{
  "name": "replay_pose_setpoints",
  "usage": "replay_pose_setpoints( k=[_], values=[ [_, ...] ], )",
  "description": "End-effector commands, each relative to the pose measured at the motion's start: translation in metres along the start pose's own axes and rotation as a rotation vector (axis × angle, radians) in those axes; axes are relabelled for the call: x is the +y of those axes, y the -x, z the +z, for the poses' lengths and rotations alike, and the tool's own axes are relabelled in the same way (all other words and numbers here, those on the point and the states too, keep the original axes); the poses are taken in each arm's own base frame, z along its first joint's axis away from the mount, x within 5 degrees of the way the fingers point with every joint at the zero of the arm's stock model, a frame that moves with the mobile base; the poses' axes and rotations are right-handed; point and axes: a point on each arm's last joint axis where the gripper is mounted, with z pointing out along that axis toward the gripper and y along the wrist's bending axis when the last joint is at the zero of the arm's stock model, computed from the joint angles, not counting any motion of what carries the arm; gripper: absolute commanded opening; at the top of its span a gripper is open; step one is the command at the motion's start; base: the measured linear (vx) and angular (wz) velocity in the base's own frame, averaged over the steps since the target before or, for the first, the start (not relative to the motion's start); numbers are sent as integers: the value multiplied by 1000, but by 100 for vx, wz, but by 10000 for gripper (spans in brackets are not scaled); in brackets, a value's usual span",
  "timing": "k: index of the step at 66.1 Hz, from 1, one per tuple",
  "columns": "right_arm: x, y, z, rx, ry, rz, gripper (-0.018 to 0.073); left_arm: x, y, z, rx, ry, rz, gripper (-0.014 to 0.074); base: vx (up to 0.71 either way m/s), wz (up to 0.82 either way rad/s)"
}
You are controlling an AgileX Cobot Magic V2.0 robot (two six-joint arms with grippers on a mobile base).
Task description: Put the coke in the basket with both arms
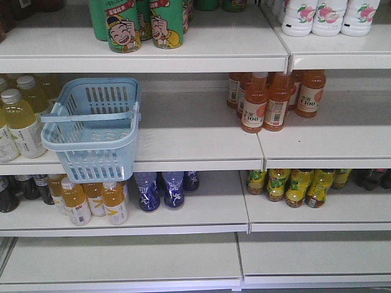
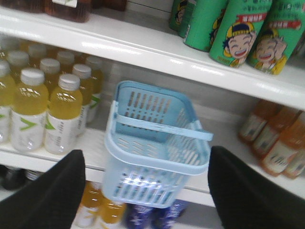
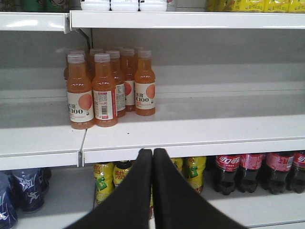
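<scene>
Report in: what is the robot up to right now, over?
Left gripper open, facing the basket on the shelf edge. Right gripper shut, empty. Coke in view; dark bottles, lower right. Nothing blocking the basket.

White shelves [image 1: 183,134], orange juice bottles [image 3: 105,90], green cartoon cans [image 1: 166,24], yellow drink bottles [image 2: 62,114]

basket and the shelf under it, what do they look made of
Basket: apparently moulded plastic, pale blue, faintly glossy, judging by its slotted walls and shiny rim. Shelf: probably painted metal, white and smooth, with a thin folded front lip; not certain.
</scene>
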Motion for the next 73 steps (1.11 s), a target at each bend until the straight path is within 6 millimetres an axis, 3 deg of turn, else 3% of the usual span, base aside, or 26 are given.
replay_pose_setpoints(
  k=[1,9,20,41,50,73],
  values=[
    [0,4,-1,-72,-8,-11,-10,-6,13,9,-61,-34,-292,502,0,0],
    [0,4,-1,-72,-8,-11,-10,-2,1,29,45,7,-547,491,0,0],
    [0,4,-1,-72,-8,-11,-10,0,-17,55,204,71,-755,491,0,0],
    [0,4,-1,-72,-8,-11,-10,-27,-4,103,375,-76,-874,491,0,0],
    [0,4,-1,-72,-8,-11,-10,-28,-7,122,381,-123,-982,491,0,0],
    [0,4,-1,-72,-8,-11,-10,-32,-3,172,424,-133,-953,480,0,0]
  ],
)
